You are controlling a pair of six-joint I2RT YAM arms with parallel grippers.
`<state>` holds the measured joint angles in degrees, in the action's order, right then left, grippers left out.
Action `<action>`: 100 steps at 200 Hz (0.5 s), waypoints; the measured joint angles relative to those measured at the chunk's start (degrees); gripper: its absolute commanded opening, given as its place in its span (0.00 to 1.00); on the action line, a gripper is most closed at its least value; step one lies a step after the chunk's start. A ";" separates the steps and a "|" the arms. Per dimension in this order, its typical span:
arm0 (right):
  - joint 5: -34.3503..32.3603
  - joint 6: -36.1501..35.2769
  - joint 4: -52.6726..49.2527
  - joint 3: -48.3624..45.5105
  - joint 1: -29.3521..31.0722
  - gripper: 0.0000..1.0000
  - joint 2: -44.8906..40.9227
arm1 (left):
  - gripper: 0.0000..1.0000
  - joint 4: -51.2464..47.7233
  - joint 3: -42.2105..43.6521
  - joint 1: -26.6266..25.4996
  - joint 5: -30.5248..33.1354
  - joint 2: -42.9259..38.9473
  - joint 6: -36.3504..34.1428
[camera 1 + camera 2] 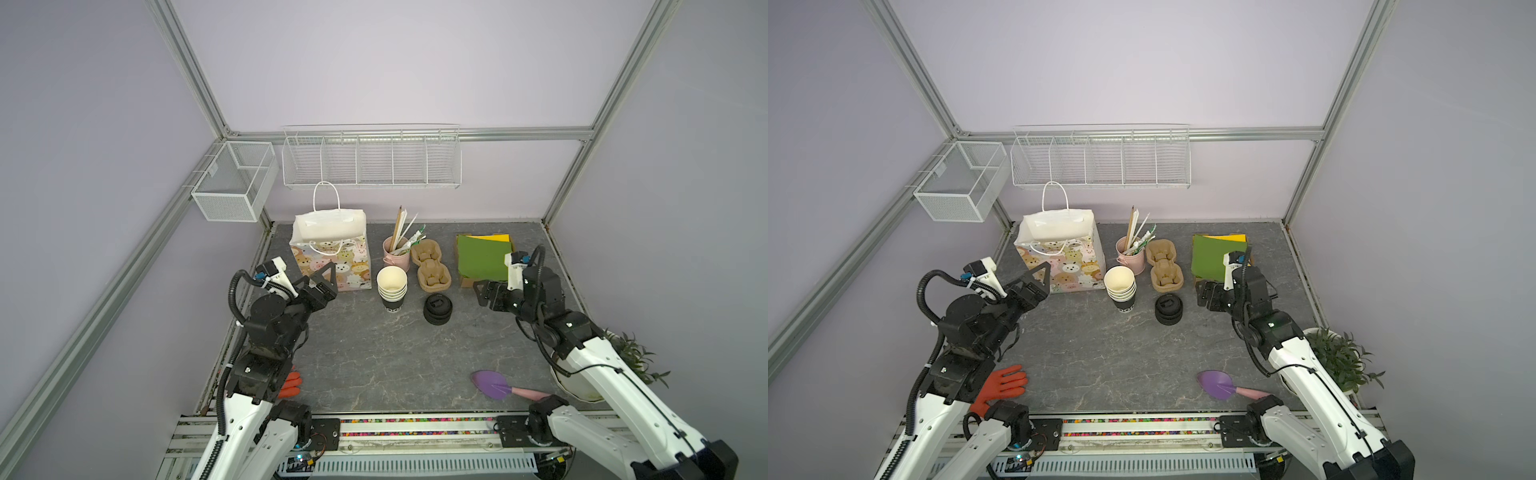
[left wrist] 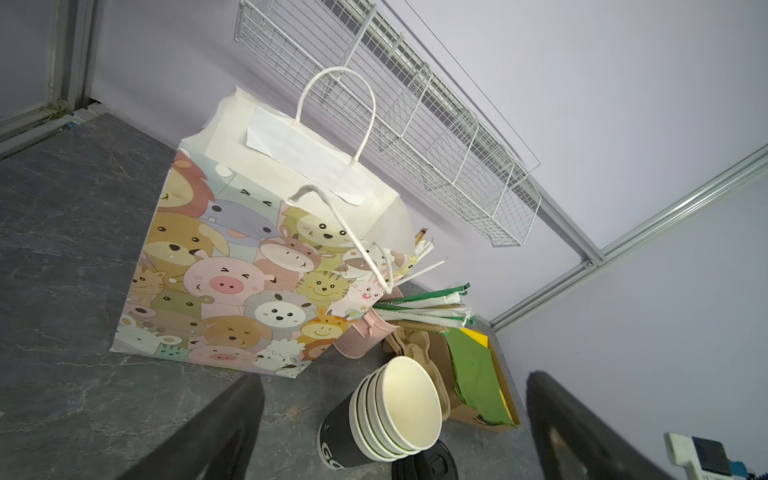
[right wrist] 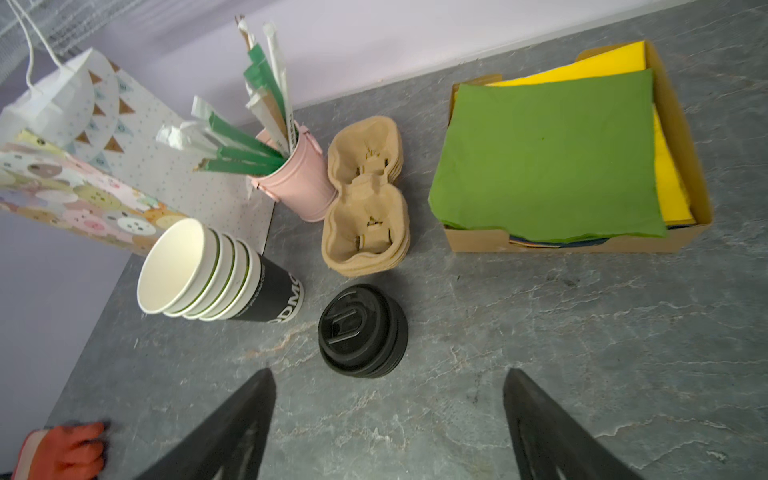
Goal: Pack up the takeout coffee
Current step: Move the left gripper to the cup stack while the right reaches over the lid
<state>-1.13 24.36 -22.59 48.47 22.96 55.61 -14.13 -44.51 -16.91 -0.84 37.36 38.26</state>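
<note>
Two arms reach over a grey marbled surface (image 1: 374,353) which stands inside lilac walls and an aluminium frame. A white wire rack (image 1: 372,160) hangs on the back wall and a mesh basket (image 1: 232,183) on the left wall.

Along the far edge stand a paper bag (image 1: 332,257) with cartoon animals, a pink cup of straws (image 1: 395,253), pulp cup carriers (image 1: 430,266), and, towards the far right corner, a cardboard tray (image 3: 478,244) of green and yellow napkins. An orange glove (image 1: 1003,384) lies at the near left corner, a purple scoop (image 1: 490,383) near the near edge, and a potted plant (image 1: 1341,361) at the right edge.

The left hand (image 1: 326,282) has its jaws wide apart and holds nothing; it hovers just before the bag's front. The right hand (image 1: 480,293) is also spread wide and empty, near the tray.

Between the hands stand a stack of black-sided cups (image 1: 392,286) and a stack of black lids (image 1: 437,308), both apart from the fingers. Where the takeout coffee itself stands, I cannot tell from these views.
</note>
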 measured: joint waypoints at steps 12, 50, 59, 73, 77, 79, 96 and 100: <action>0.15 -0.44 -1.14 0.98 1.88 0.89 2.01 | 0.99 -2.40 -2.67 0.00 -0.59 1.66 -1.44; -0.09 -1.81 -2.51 3.74 9.11 0.90 9.27 | 1.00 -10.40 -7.58 0.00 0.66 6.99 -4.66; -0.63 -2.19 -2.73 4.31 10.71 0.89 11.32 | 1.00 -11.76 -8.50 0.00 0.98 8.61 -5.18; -1.79 -2.78 -3.10 5.29 13.11 0.88 14.88 | 1.00 -13.14 -9.07 0.00 1.46 10.78 -6.16; -2.12 -2.97 -3.15 5.60 13.73 0.89 15.91 | 1.00 -13.55 -9.07 0.00 1.66 11.28 -6.47; -2.34 -3.02 -3.23 5.77 14.08 0.88 16.46 | 1.00 -13.84 -9.07 0.00 1.75 11.50 -6.58; -3.89 -3.65 -3.48 6.84 16.11 0.88 20.28 | 1.00 -14.97 -8.55 0.00 2.67 12.37 -7.56; -4.28 -3.78 -3.52 7.06 16.48 0.89 21.09 | 1.00 -15.02 -8.35 0.00 2.84 12.37 -7.69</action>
<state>-5.41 20.58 -26.11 55.53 39.44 76.71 -29.15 -52.86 -16.91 2.00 49.74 30.57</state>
